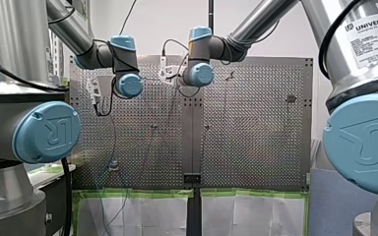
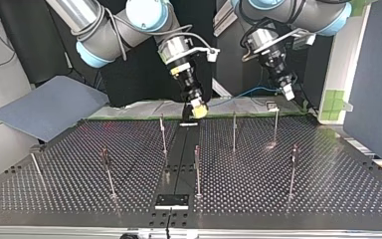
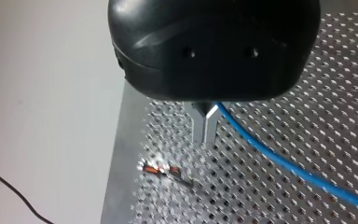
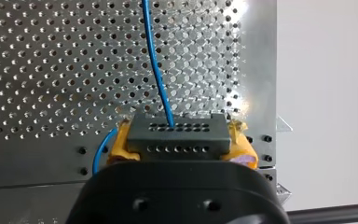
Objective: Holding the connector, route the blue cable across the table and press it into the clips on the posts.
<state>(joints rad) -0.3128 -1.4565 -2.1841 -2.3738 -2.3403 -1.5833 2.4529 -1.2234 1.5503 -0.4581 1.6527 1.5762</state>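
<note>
In the right wrist view my right gripper [image 4: 182, 142] is shut on a grey connector block [image 4: 177, 132], its yellow pads on either side. The blue cable [image 4: 156, 65] leaves the connector and runs ahead over the perforated table. In the top view this gripper [image 2: 197, 109] hangs over the table's far edge near the middle. My left gripper [image 3: 204, 133] has its thin metal fingers shut, and the blue cable [image 3: 279, 158] comes out at their base and slants away over the plate. A post with a clip [image 3: 162, 170] stands just beyond its tips. In the top view it [image 2: 287, 92] hangs at the far right.
Several thin posts stand on the table, among them ones at the far middle [image 2: 162, 130], the near middle [image 2: 197, 168] and the near right [image 2: 293, 168]. A grey foam sheet [image 2: 45, 107] lies off the table at the top view's left. A black strip [image 2: 179, 164] runs down the table's centre.
</note>
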